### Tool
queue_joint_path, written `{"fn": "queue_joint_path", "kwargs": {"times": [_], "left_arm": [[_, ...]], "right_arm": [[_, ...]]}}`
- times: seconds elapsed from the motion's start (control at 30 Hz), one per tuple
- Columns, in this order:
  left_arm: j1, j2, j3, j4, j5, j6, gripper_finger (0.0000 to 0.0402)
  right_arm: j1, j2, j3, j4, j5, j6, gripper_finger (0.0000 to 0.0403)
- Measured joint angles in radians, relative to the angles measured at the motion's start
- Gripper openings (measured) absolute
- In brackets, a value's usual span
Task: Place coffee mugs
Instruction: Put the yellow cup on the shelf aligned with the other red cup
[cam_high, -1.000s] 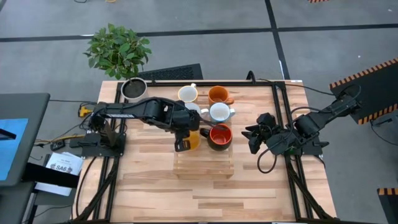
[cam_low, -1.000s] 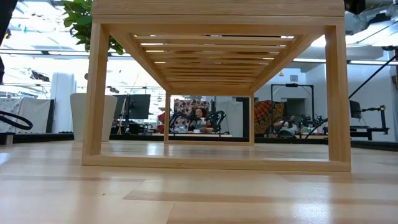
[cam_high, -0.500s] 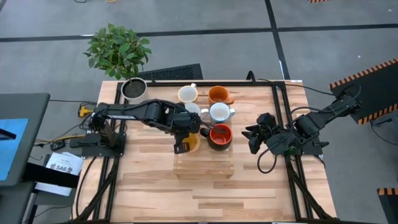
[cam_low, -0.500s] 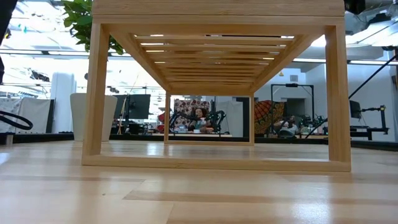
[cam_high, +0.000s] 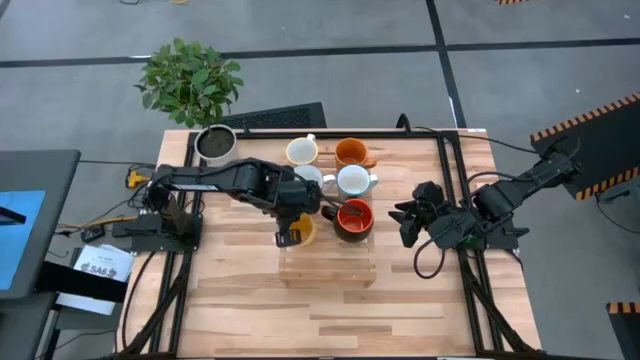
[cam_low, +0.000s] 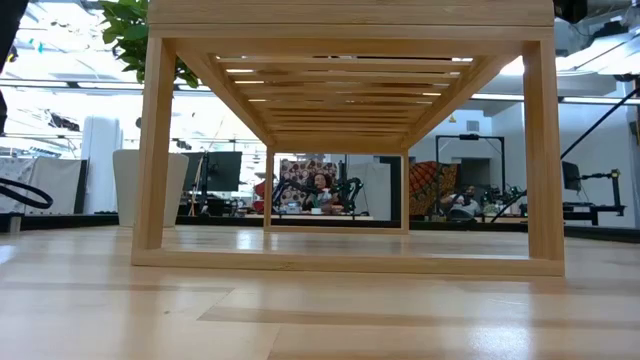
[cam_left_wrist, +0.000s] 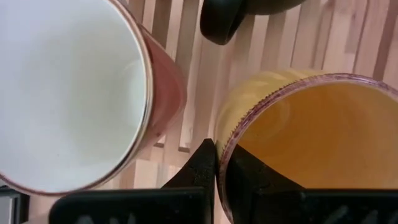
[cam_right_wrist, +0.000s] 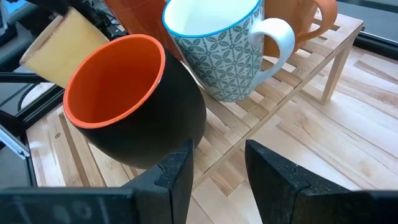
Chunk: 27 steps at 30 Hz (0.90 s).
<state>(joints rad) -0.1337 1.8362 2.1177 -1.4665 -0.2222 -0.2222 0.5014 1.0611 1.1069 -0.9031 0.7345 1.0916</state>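
Observation:
Several mugs stand on their bases on a slatted wooden rack (cam_high: 330, 268): a white one (cam_high: 302, 151), an orange one (cam_high: 350, 152), a patterned white one (cam_high: 353, 181) and a red-orange one with a black outside (cam_high: 353, 218). Another white mug (cam_high: 311, 177) shows partly under my left arm. My left gripper (cam_high: 288, 236) is shut on the yellow-orange mug (cam_high: 304, 230) over the rack's left side. My right gripper (cam_high: 408, 222) waits open at the table's right side, facing the black mug (cam_right_wrist: 124, 106). My left gripper (cam_left_wrist: 217, 158) pinches the yellow-orange mug's rim (cam_left_wrist: 225, 140), one finger (cam_left_wrist: 245, 171) inside the mug and one (cam_left_wrist: 202, 165) outside its wall. The fingers come from above, pointing down. The mug stays upright over the slats; whether its base rests on them, I cannot tell.
A grey-white pot (cam_high: 214, 143) with a dark inside stands at the table's far left corner, a leafy plant (cam_high: 190, 78) behind it. The white mug (cam_left_wrist: 62, 93) stands close beside the held one. In the low view the rack (cam_low: 350, 12) fills the picture. Bare table lies near the front edge.
My left gripper has closed on the yellow-orange mug's rim. The other mugs and my right arm have kept still.

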Motion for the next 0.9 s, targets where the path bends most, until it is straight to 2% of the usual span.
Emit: {"fn": "queue_joint_path", "kwargs": {"times": [0.2, 0.6, 0.9], "left_arm": [[0.0, -0.002, -0.009, 0.009, -0.002, 0.003, 0.0013], [0.0, -0.002, -0.008, 0.075, -0.049, 0.046, 0.01], [0.0, -0.002, 0.118, 0.064, -0.087, 0.064, 0.0123]], "right_arm": [[0.0, 0.0, 0.0, 0.001, 0.0, 0.0, 0.0171], [0.0, 0.0, 0.0, 0.024, 0.0, 0.0, 0.0171], [0.0, 0.0, 0.0, 0.023, -0.001, 0.0, 0.0171]]}}
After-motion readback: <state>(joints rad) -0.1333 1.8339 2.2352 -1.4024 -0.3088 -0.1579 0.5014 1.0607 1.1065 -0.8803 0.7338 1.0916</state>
